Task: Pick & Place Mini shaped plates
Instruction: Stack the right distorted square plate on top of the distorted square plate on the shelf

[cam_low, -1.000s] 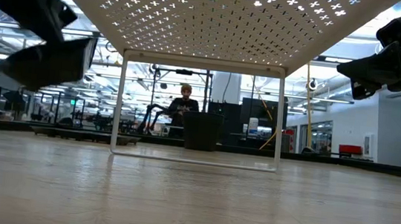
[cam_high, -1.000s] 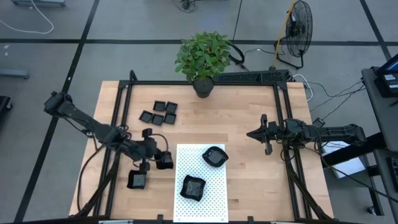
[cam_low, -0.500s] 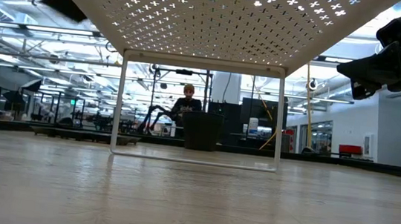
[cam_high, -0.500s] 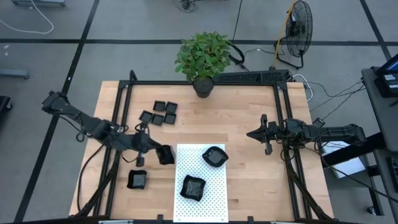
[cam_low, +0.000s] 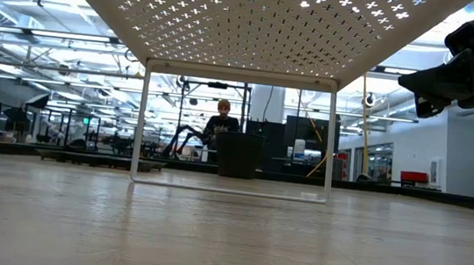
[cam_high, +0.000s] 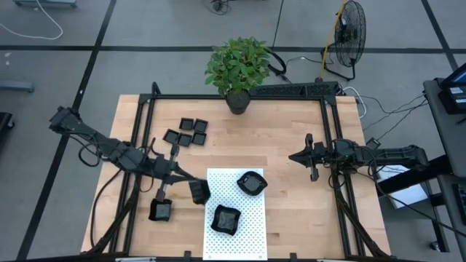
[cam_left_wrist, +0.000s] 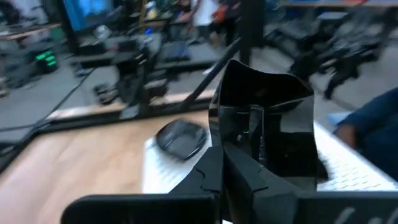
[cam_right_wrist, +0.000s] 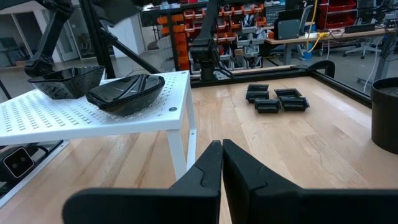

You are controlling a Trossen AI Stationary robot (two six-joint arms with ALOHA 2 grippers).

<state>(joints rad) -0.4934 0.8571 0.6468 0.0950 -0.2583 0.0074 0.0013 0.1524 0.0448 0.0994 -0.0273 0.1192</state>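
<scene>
My left gripper (cam_high: 188,180) is shut on one black mini shaped plate (cam_high: 199,191), raised at the left edge of the white dotted stand (cam_high: 247,233). Two plates (cam_high: 251,182) (cam_high: 226,219) rest on the stand's top. Another plate (cam_high: 161,209) lies on the wood by the table's near left. Several more (cam_high: 186,132) lie grouped at the far left. My right gripper (cam_high: 294,156) hangs shut and holds nothing at the table's right side. My left gripper pinches the plate's rim (cam_left_wrist: 239,158) between its two fingers (cam_left_wrist: 208,177), at the edge nearest the wrist. The fingers come roughly level from the table's left. The plate stands on edge ahead of the fingers, tilted, lifted clear of table and stand.
The stand is a raised perforated top on thin legs (cam_right_wrist: 189,149). A potted plant (cam_high: 238,69) stands at the far edge. A black frame (cam_high: 331,138) borders the table. Bare wood lies between the stand and my right gripper. A person (cam_low: 222,122) shows in the room behind.
My left gripper has risen with the plate and tipped from pointing down to nearly level, shifting a little toward the stand. The plate has gone up out of the low view. The other plates have stayed put.
</scene>
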